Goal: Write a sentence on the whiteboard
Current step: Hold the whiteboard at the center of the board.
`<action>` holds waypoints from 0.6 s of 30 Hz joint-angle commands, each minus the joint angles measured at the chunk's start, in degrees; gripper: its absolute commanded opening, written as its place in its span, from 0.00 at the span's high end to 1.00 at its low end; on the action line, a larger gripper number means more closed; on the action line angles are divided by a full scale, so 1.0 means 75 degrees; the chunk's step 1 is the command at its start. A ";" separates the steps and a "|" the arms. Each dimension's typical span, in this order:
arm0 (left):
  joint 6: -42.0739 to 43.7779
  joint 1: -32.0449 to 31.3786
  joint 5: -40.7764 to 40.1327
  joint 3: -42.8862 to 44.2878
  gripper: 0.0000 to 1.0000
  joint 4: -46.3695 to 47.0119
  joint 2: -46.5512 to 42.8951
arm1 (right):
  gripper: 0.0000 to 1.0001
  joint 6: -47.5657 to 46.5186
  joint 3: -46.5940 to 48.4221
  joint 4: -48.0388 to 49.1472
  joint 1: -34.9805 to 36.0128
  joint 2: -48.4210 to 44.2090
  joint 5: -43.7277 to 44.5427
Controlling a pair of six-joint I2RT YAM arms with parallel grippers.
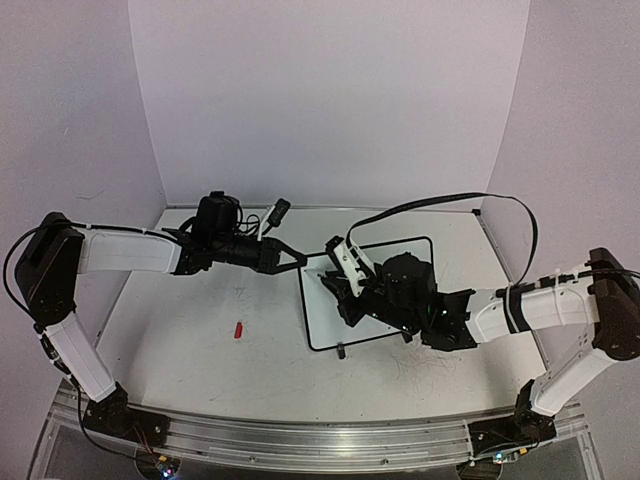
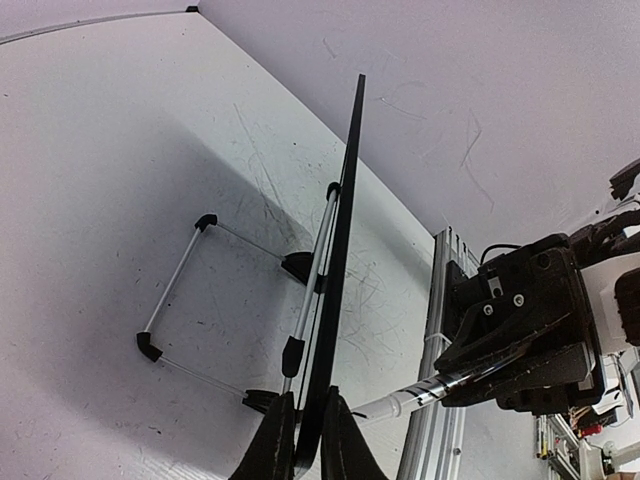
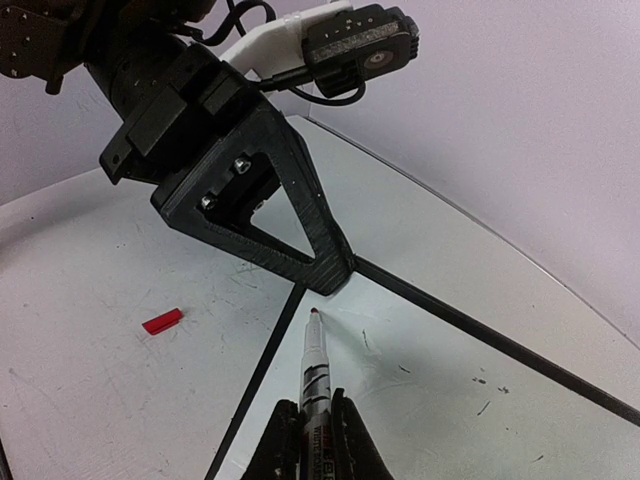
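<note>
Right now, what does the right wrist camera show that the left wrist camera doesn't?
Only the right wrist view shows the small red piece on the table and the white face of the whiteboard. Only the left wrist view shows the board edge-on, with a thin rod frame beneath it. Both show the left gripper clamping the board's edge and the right gripper holding the marker.

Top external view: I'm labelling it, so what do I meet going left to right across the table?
Red piece → left gripper → right gripper, holding the marker.
</note>
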 commanded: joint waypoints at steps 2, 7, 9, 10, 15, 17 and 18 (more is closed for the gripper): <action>0.0072 0.0022 0.0105 0.0133 0.90 0.0241 -0.0149 | 1.00 0.0124 -0.0005 0.0079 0.0063 -0.0001 0.0205; 0.0083 0.0021 0.0085 0.0125 0.90 0.0241 -0.0168 | 1.00 0.0178 -0.0075 0.0040 0.0083 -0.0015 0.0218; 0.0083 0.0026 0.0085 0.0123 0.90 0.0241 -0.0165 | 1.00 0.0206 -0.0111 0.0018 0.0098 -0.0027 0.0232; 0.0083 0.0023 0.0085 0.0124 0.90 0.0241 -0.0160 | 1.00 0.0221 -0.0123 0.0007 0.0103 -0.0034 0.0243; 0.0095 0.0019 0.0073 0.0123 0.90 0.0242 -0.0175 | 1.00 0.0284 -0.0203 -0.0060 0.0128 -0.0067 0.0279; 0.0095 0.0025 0.0074 0.0128 0.90 0.0241 -0.0168 | 1.00 0.0317 -0.0239 -0.0081 0.0142 -0.0075 0.0269; 0.0095 0.0028 0.0076 0.0124 0.90 0.0241 -0.0165 | 1.00 0.0331 -0.0255 -0.0091 0.0145 -0.0067 0.0264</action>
